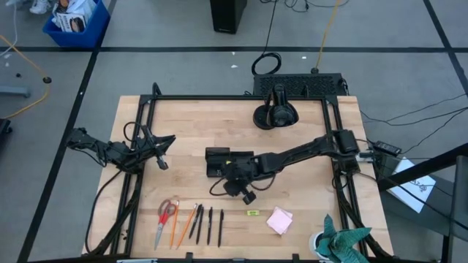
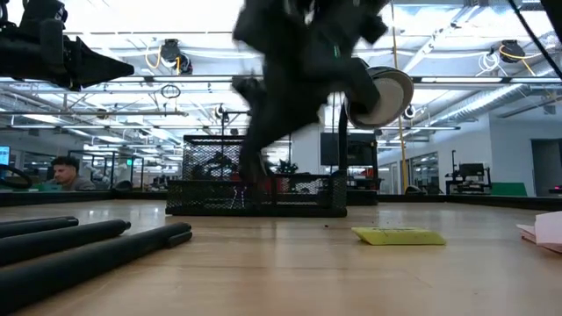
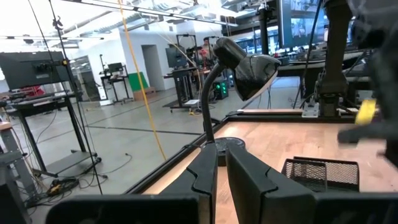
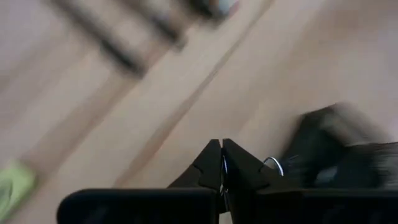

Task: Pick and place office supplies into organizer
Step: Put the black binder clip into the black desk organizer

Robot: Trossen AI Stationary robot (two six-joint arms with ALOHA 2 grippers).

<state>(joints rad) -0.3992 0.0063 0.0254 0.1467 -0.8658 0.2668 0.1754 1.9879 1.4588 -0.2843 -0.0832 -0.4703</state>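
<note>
1. Scissors with red handles [image 1: 165, 216], orange pencils [image 1: 181, 223], black pens [image 1: 208, 225], a yellow-green piece [image 1: 251, 213] and a pink sticky-note pad [image 1: 279, 220] are lying along the near table edge.
2. The right gripper [image 4: 221, 163], clenched on a small black binder clip [image 4: 271, 165], is hovering beside the black mesh organizer [image 1: 219, 161] at mid-table.
3. The left gripper [image 3: 221, 163] is waiting, slightly open, left of centre.

A robotics lab in a large open industrial hall. A wooden table [image 1: 234, 139] with a black frame stands on grey floor [image 1: 168, 73] marked with black tape lines, cables trailing off at 12 and 3 o'clock. Beyond the table, the low view shows exposed ceiling beams and pipes [image 2: 492, 53], glass partitions, more work stands and a person [image 2: 63, 173] seated at 9 o'clock. The left wrist view shows monitors on stands [image 3: 34, 68] and rolling desks [image 3: 115, 78] across the hall.
</note>
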